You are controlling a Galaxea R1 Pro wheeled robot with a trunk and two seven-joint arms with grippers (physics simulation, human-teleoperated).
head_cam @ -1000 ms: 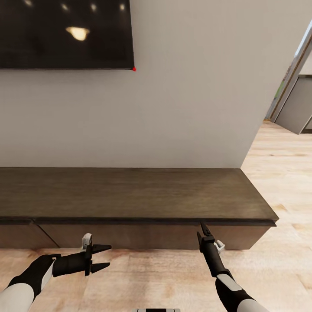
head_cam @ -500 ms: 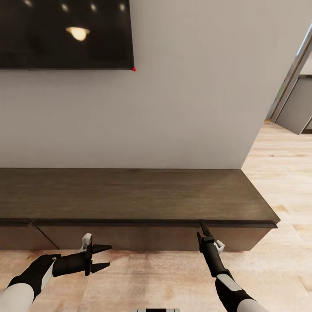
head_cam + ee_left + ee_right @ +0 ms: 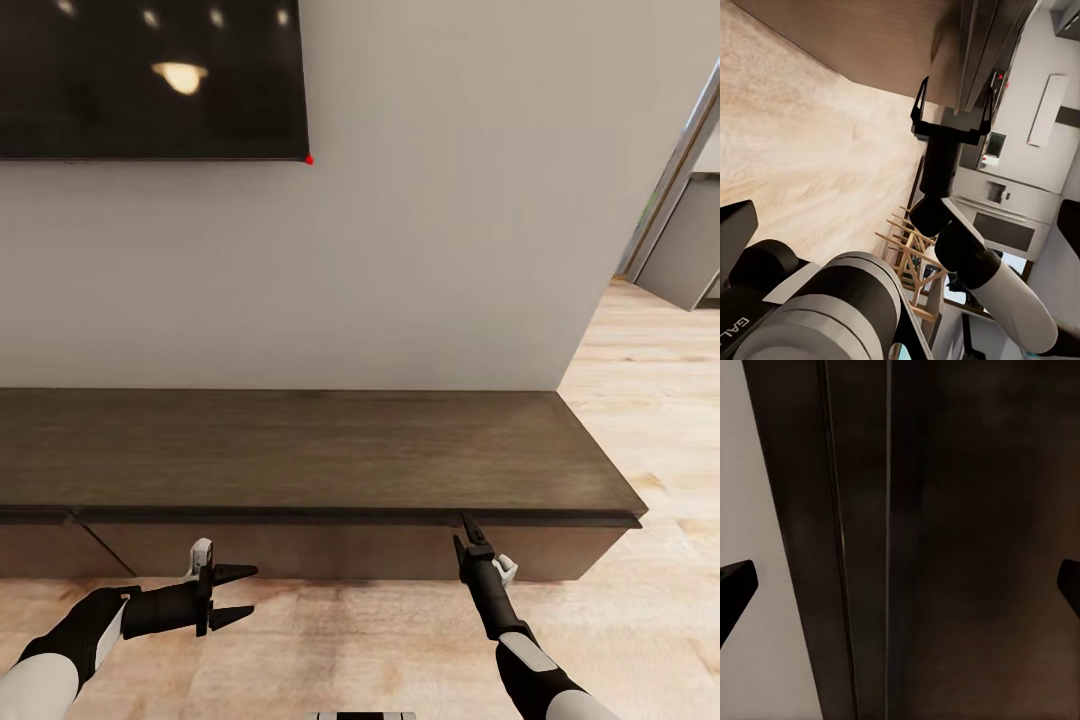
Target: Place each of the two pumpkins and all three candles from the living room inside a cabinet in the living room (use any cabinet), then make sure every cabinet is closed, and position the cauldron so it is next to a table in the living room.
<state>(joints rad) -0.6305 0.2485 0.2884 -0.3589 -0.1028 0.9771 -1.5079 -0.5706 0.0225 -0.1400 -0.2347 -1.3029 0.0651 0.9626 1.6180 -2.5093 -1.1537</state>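
Observation:
The cabinet (image 3: pixel 300 450) runs long and low along the wall, dark brown, its flat drawer fronts flush under the top. My right gripper (image 3: pixel 466 530) points up at the front just below the top's lip, near the cabinet's right end. It is open, with fingertips spread wide in the left wrist view (image 3: pixel 952 105) and at both edges of the right wrist view (image 3: pixel 900 585), nothing between them. The cabinet front (image 3: pixel 945 510) sits close before it. My left gripper (image 3: pixel 240 592) hovers open over the floor in front of the cabinet, fingers pointing right. Pumpkins, candles, cauldron and table are out of view.
A dark TV screen (image 3: pixel 150 80) hangs on the grey wall above the cabinet. Wooden floor (image 3: pixel 640 420) opens to the right past the wall's corner, toward grey kitchen units (image 3: pixel 690 250). The left wrist view looks across to a steel appliance (image 3: pixel 1012 202) and a wooden rack (image 3: pixel 911 255).
The head view has barely changed. Neither gripper has moved or changed its opening.

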